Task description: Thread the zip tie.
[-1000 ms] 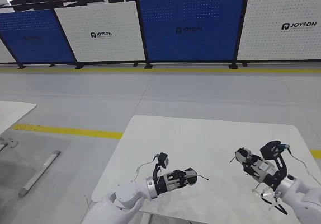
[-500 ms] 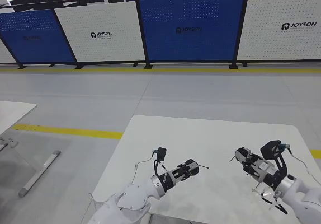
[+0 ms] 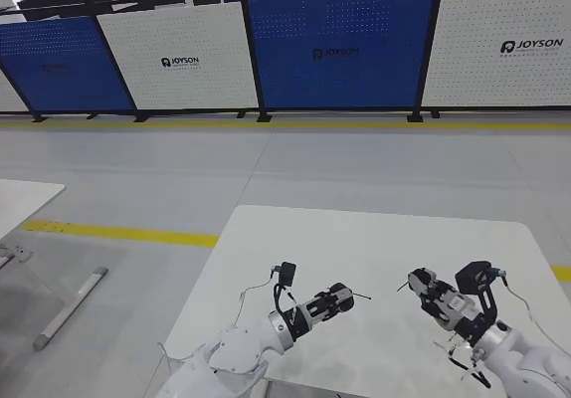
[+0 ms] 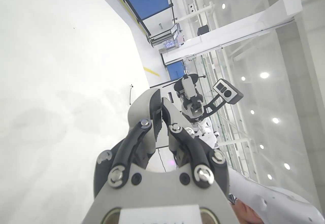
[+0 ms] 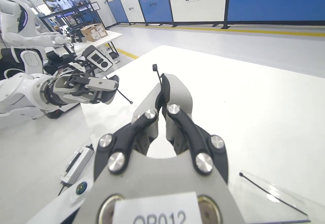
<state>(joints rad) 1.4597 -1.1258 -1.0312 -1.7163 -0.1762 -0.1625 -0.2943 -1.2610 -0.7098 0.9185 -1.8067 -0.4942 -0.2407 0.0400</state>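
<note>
Grips with both pairs of fingers shut. Top view: holds left gripper (image 3: 348, 295) and right gripper (image 3: 413, 283) over the white table (image 3: 365, 234), tips facing yet apart; shows a black zip tie (image 3: 360, 296) jutting from the left and a second zip tie (image 3: 402, 287) from the right, ends not touching. Left wrist view: clamps fingers (image 4: 143, 108) on the first tie, its free end out over the table. Right wrist view: squeezes fingers (image 5: 177, 90) on the second tie, head standing above the tips; looks like a spare tie (image 5: 264, 188) in a clear sleeve (image 5: 287, 197) on the right arm.
</note>
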